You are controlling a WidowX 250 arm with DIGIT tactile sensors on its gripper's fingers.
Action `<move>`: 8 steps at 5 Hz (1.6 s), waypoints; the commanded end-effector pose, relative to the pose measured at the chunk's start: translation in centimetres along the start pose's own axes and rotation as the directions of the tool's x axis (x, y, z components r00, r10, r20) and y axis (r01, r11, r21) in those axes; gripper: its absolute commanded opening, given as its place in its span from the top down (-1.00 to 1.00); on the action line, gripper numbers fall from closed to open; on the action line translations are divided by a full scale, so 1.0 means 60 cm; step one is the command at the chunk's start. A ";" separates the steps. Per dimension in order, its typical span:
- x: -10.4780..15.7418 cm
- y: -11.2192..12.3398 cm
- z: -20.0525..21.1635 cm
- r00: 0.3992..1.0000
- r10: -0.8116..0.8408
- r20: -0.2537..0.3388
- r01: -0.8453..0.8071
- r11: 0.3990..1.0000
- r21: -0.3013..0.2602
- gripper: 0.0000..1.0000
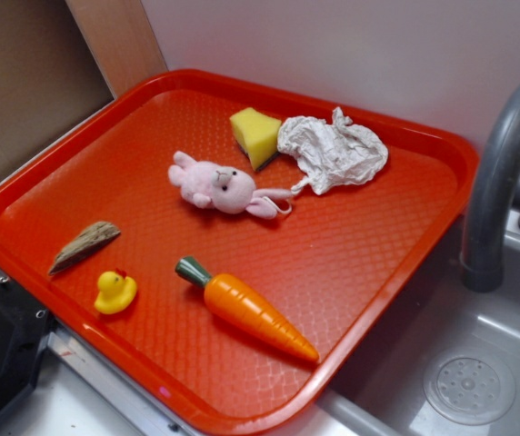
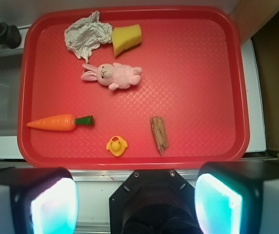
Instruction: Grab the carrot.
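Note:
The orange carrot with a dark green stem cap lies on the red tray near its front edge, tip pointing right. In the wrist view the carrot lies at the tray's left side. My gripper is open and empty, high above and in front of the tray's near edge, fingers wide apart. In the exterior view only a dark part of the arm shows at the bottom left; the jaws are out of view there.
On the tray are a yellow duck, a wood piece, a pink plush bunny, a yellow sponge and crumpled paper. A grey faucet and sink lie to the right.

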State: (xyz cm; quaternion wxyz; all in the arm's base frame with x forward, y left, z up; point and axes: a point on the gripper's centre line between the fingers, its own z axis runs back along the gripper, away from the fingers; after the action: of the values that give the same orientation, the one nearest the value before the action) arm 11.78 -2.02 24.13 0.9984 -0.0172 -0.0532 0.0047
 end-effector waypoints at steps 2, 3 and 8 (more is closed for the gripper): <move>0.063 -0.167 -0.043 0.723 -0.691 0.002 0.689 0.721 0.067 -1.00; 0.056 -0.196 -0.095 0.521 -0.850 -0.080 0.854 0.518 0.053 -1.00; 0.016 -0.237 -0.283 -0.062 -0.976 -0.207 0.974 -0.014 -0.227 -1.00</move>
State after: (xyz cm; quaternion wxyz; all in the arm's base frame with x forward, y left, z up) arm 16.42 -17.11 7.17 0.7014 0.0244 0.1182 -0.7025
